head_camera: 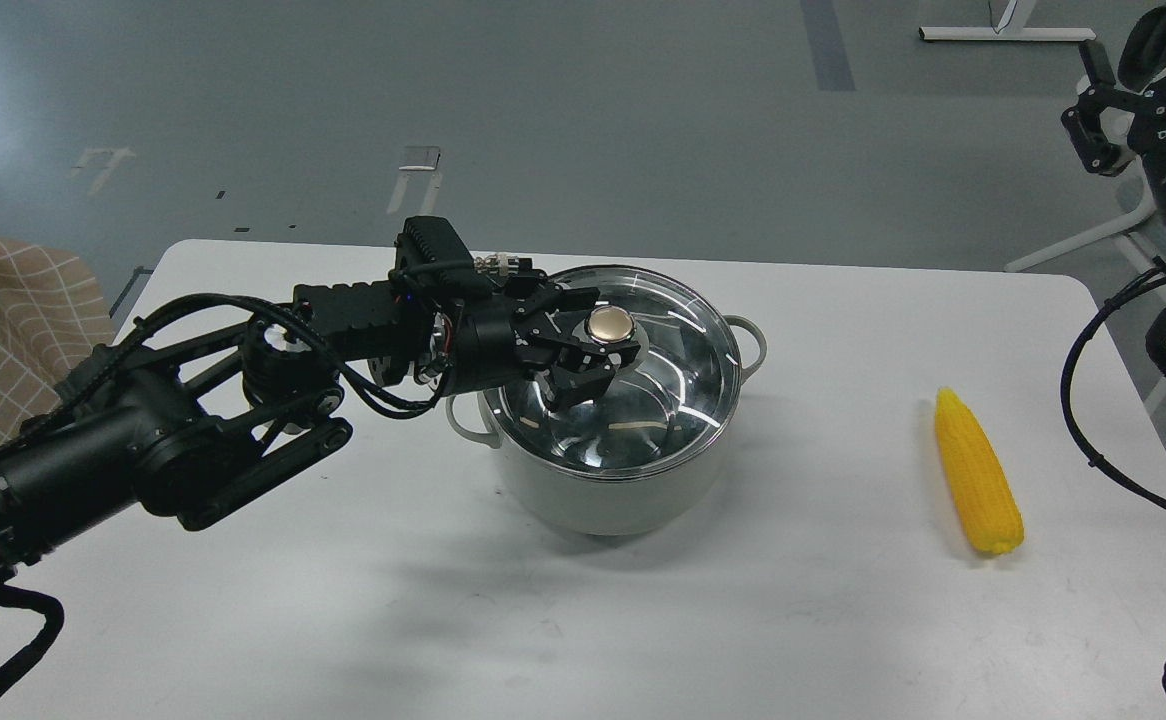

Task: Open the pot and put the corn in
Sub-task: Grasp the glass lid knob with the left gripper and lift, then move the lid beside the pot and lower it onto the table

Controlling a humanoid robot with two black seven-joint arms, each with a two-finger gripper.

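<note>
The lid's knob (610, 324) is gripped by the left hand (598, 340) over the pot (608, 480) (lid on). The corn (978, 473) is laid well apart on the desk (343, 600). The right hand (1093, 125) is raised; its opening cannot be told.

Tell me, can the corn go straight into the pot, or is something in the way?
Not yet. The glass lid covers the pot, so the corn, lying on the table to its right, can't drop in. The left claw sits around the lid's brass knob. Nothing stands on the table between corn and pot.
</note>
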